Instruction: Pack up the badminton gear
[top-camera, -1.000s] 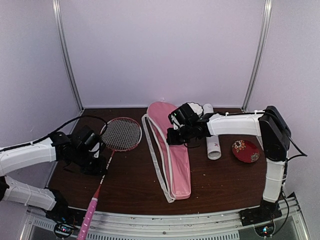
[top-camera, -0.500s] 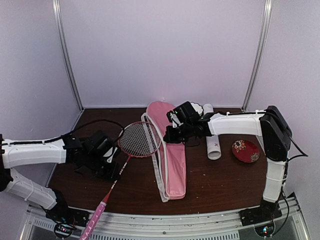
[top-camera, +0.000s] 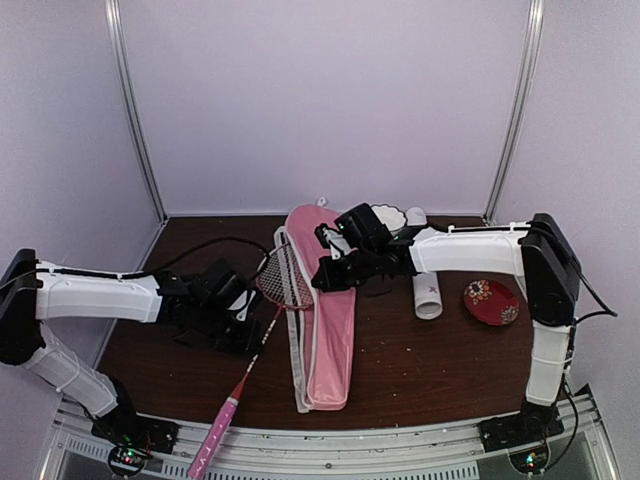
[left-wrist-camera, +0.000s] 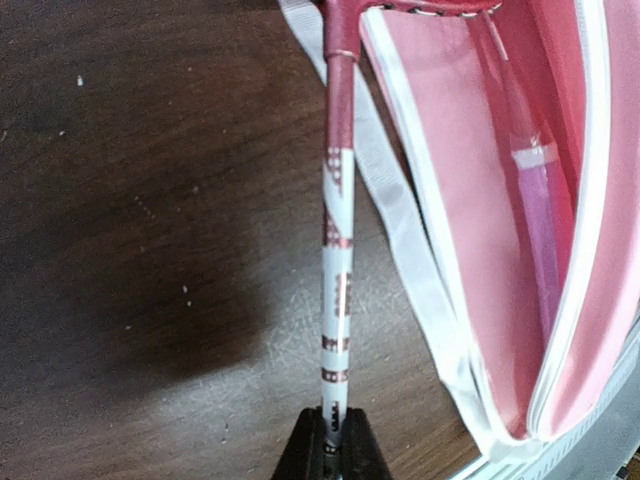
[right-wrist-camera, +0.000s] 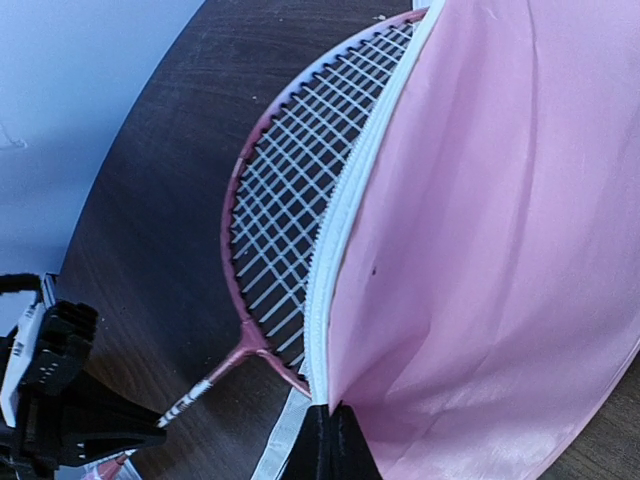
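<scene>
My left gripper (top-camera: 252, 328) is shut on the white-and-red shaft of a racket (left-wrist-camera: 337, 270), fingertips meeting around it (left-wrist-camera: 333, 440). The racket's strung head (top-camera: 285, 277) reaches under the open edge of the long pink cover (top-camera: 328, 330). Its pink handle (top-camera: 214, 446) sticks out over the table's front edge. My right gripper (top-camera: 326, 274) is shut on the cover's upper flap at the white zipper edge (right-wrist-camera: 330, 425) and holds it lifted over the head (right-wrist-camera: 290, 200). A second pink handle (left-wrist-camera: 545, 235) lies inside the cover. The white tube (top-camera: 426, 283) lies right of the cover. No shuttlecocks show.
A red patterned dish (top-camera: 491, 302) sits at the right, near the right arm. A small white scalloped bowl (top-camera: 389, 217) stands at the back by the tube's far end. A white strap (left-wrist-camera: 390, 210) of the cover trails beside the shaft. The table (top-camera: 420, 370) is dark wood.
My left arm has moved right with the racket, and its head has slid from the open table to under the cover's flap. The cover's lower end has swung left.
</scene>
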